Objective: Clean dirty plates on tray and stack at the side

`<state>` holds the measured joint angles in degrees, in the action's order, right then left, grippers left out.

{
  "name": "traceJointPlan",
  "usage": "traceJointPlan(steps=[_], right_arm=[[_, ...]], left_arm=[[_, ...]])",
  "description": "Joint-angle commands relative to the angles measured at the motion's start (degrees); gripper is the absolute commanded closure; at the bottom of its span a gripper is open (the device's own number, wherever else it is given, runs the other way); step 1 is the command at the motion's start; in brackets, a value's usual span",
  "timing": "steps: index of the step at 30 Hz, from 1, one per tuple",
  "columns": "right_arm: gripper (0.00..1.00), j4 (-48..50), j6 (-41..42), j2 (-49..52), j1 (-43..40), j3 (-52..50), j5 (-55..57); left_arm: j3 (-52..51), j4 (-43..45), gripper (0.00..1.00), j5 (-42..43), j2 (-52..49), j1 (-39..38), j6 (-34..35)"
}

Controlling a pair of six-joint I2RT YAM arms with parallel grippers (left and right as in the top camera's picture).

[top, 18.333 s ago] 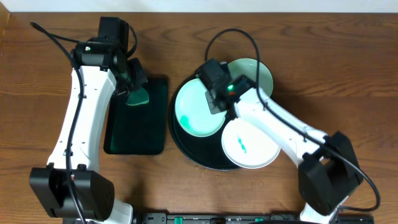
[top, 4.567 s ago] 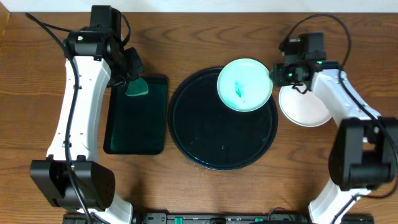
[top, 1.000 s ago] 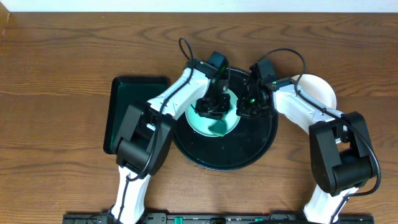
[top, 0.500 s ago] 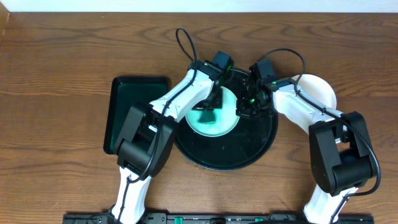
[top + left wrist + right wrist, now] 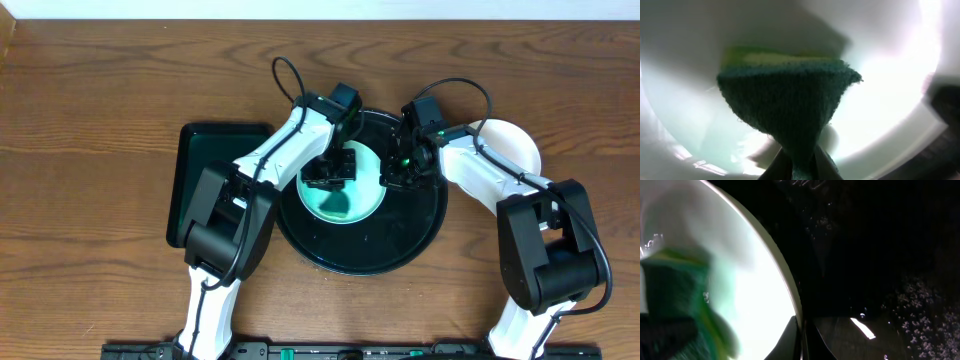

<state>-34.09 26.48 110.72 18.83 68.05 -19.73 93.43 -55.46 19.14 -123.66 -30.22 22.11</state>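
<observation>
The mint plate (image 5: 355,205) is small, round and very pale green, nearly white where the light hits it, with a thin raised rim. It lies flat inside the black tray (image 5: 370,250), toward the tray's far-left part. The tray itself is glossy, wet-speckled and much wider than the plate. It sits at the middle of the counter (image 5: 100,100).

The plate's centre is hidden under the sponge (image 5: 787,105) and the left hand (image 5: 330,172), so I cannot tell whether any smear is on it. The left hand is pinched narrow on the sponge's tapered end. The sponge's broad green face, backed by a yellow layer on the plate side, is turned up toward the camera.

The right hand (image 5: 398,172) is at the plate's right rim. In its own wrist view the 2 fingertips (image 5: 794,332) are closed narrow with the rim between them.

Counting up, I see 1 plate on the tray. There is also 1 white plate outline (image 5: 515,150) off the tray toward the right edge of the counter, partly under the right arm. Whether that is 1 plate or several stacked, I cannot tell.

There are 2 trays, the black one and a dark green rectangular tray (image 5: 205,200) just to its left. There is 1 sponge and 2 arms.
</observation>
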Motion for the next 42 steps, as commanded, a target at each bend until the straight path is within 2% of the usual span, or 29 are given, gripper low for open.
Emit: traceJointPlan(steps=[1,4,10,13,20,23,29,35,42], right_arm=[[0.99,-0.4,-0.9,1.0,-0.3,-0.5,1.4],[0.99,-0.4,-0.9,1.0,-0.3,-0.5,1.4],[0.99,-0.4,-0.9,1.0,-0.3,-0.5,1.4],[0.99,-0.4,-0.9,1.0,-0.3,-0.5,1.5],[0.99,-0.4,-0.8,1.0,-0.3,-0.5,1.5],[0.99,-0.4,-0.8,1.0,-0.3,-0.5,1.5],[0.99,-0.5,-1.4,1.0,-0.3,-0.5,1.5],[0.99,-1.2,-4.5,0.0,0.3,0.8,1.8],[0.99,-7.2,-7.3,-5.5,6.0,3.6,21.8]], left_arm=[[-0.7,2.6,0.93,8.2,-1.3,-0.5,-6.9],[-0.7,5.0,0.93,0.6,-1.3,0.0,-6.5],[-0.7,5.2,0.93,-28.9,-1.3,1.9,6.6],[0.2,2.7,0.93,-35.1,-1.2,3.5,8.5],[6.2,-6.9,0.93,-34.8,0.6,6.6,8.4],[8.7,-9.5,0.93,-31.3,3.4,7.1,8.4],[11.0,-10.5,0.92,-21.6,12.3,9.2,7.4],[11.0,-11.9,0.93,-21.3,20.0,14.5,3.5],[10.5,-13.0,0.93,-21.3,20.9,20.7,2.3]])
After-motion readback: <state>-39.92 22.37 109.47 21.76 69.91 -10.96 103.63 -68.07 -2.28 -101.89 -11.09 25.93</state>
